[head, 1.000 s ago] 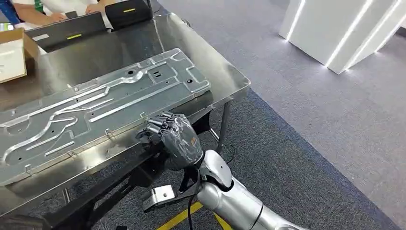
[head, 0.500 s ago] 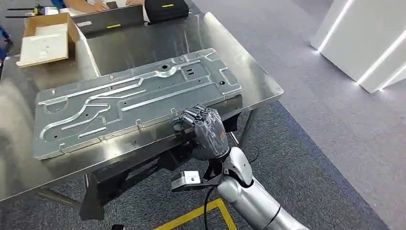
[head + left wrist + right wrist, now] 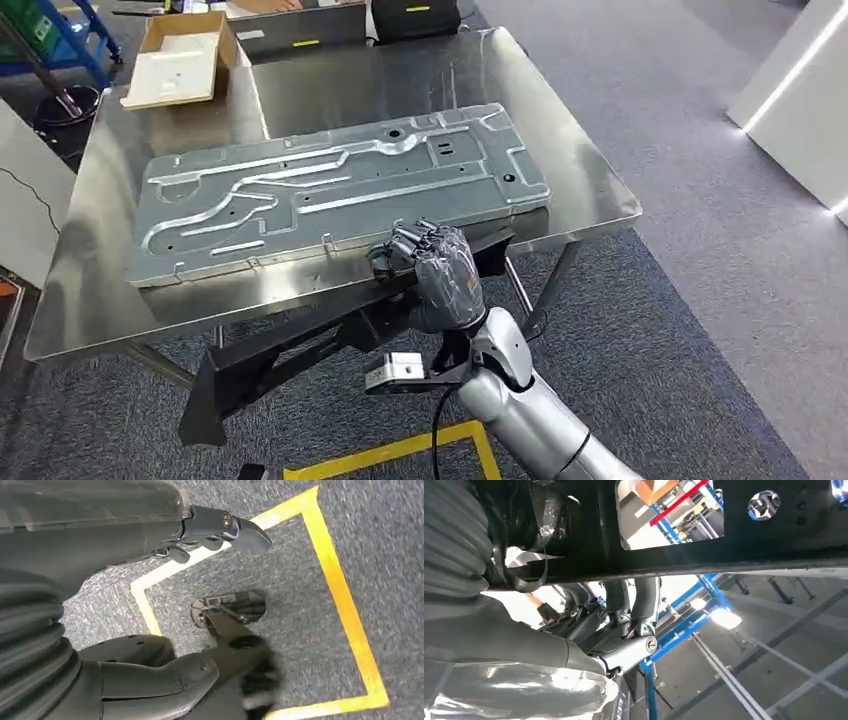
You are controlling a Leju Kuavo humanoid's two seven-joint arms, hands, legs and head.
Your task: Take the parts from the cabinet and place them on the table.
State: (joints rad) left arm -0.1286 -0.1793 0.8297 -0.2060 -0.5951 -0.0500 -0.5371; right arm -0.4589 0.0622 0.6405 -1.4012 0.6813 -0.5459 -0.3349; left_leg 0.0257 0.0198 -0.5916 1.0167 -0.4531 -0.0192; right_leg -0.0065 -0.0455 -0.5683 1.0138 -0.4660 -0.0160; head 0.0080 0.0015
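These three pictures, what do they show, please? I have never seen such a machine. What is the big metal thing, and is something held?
It is a humanoid robot with two silver arms and many-fingered hands. The wide picture comes from its head, looking down. There a large stamped metal panel lies flat on a steel table. The right hand has its fingers curled at the table's near edge, just by the panel; whether it grips either one I cannot tell. A cardboard box stands at the far corner. The other two pictures come from cameras at the wrists. The left hand hangs over grey carpet with yellow tape and holds nothing, fingers apart.
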